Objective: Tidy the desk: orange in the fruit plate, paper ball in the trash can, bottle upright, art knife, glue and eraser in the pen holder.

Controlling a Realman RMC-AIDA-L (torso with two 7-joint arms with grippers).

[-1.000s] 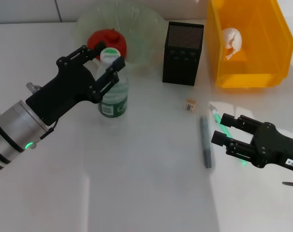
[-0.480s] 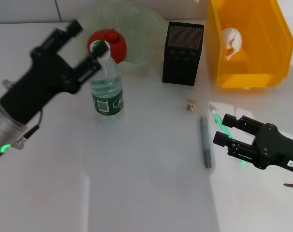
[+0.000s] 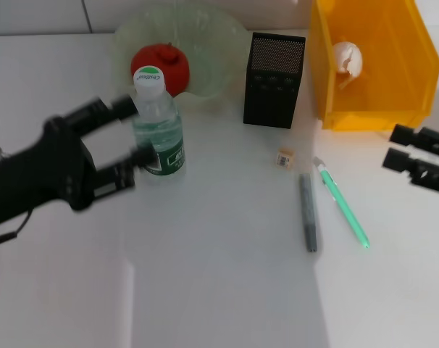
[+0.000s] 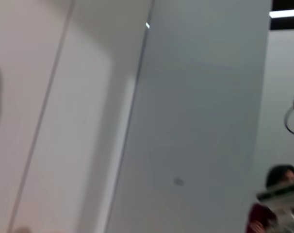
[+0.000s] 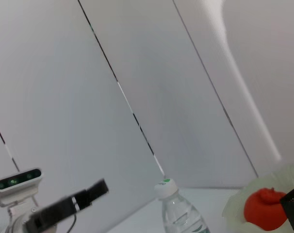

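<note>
The bottle (image 3: 159, 123) stands upright on the table in front of the fruit plate (image 3: 212, 43); it also shows in the right wrist view (image 5: 178, 213). The orange (image 3: 160, 61) lies in the plate. The paper ball (image 3: 348, 58) lies in the yellow trash can (image 3: 393, 80). The black mesh pen holder (image 3: 274, 70) stands between them. The eraser (image 3: 285, 158), a grey art knife (image 3: 308, 212) and a green glue stick (image 3: 343, 204) lie on the table. My left gripper (image 3: 136, 130) is open, just left of the bottle. My right gripper (image 3: 397, 148) is open at the right edge, empty.
The table's front half is bare white surface (image 3: 219, 290). The left wrist view shows a wall and a person. The right wrist view shows the orange (image 5: 266, 211), the plate (image 5: 236, 206) and my left gripper (image 5: 69, 206) far off.
My left gripper has let go of the bottle's top and drawn back up to the left. My right gripper has pulled away to the right, off the glue stick.
</note>
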